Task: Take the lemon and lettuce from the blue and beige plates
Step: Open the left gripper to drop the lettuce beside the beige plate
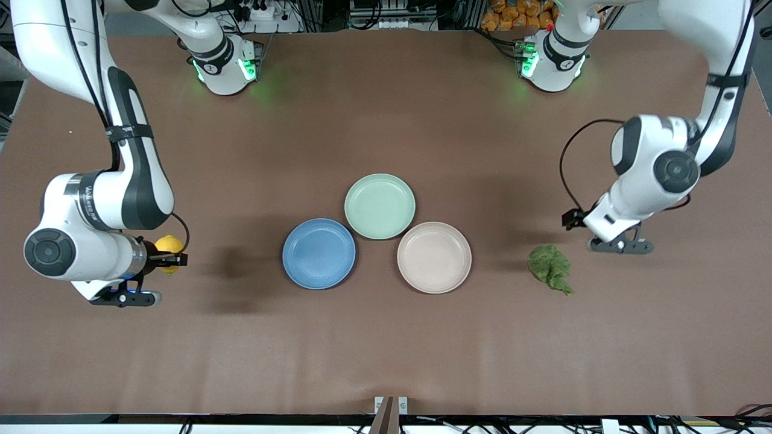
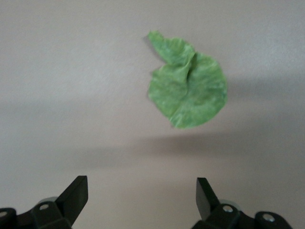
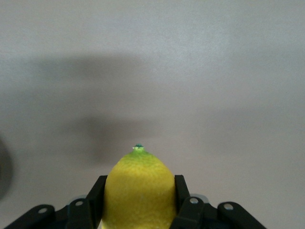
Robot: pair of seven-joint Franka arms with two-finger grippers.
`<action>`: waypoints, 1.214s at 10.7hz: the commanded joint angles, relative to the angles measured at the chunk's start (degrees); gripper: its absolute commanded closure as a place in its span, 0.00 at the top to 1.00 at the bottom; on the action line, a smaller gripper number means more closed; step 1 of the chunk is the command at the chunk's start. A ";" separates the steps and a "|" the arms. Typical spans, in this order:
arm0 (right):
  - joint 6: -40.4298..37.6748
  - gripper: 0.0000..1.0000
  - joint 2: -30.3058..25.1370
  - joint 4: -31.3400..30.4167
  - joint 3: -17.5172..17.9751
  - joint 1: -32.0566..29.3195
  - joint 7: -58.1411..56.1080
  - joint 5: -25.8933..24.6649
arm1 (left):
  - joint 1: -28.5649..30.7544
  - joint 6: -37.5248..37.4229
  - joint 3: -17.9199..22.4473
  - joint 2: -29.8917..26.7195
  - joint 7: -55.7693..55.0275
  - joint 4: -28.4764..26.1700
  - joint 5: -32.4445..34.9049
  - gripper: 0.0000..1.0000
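Your right pincer [image 1: 170, 260] is clamped on the lemon [image 1: 169, 245], held up over bare desk [image 1: 386, 349] at the right arm's end, well apart from the blue plate [image 1: 319, 254]. Your left pincer [image 2: 142, 198] hangs with its fingers apart over the desk, near the lettuce [image 1: 549, 267], which lies flat on the desk beside the beige plate [image 1: 434, 257]. All three plates hold nothing.
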 commanded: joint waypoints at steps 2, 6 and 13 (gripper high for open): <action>13.98 0.09 -7.09 -16.65 -1.19 0.11 -1.99 -0.59 | 0.10 1.35 -0.95 -8.98 -3.36 -8.16 0.13 1.00; 26.29 0.09 -8.42 -27.39 -1.28 -0.76 -3.49 -0.59 | -0.08 0.99 -1.56 -10.76 -3.01 -6.53 0.13 1.00; 37.66 0.09 -7.63 -34.53 -1.19 -1.38 -5.16 0.03 | 0.28 -12.77 -1.48 -10.94 -4.42 11.57 -4.27 1.00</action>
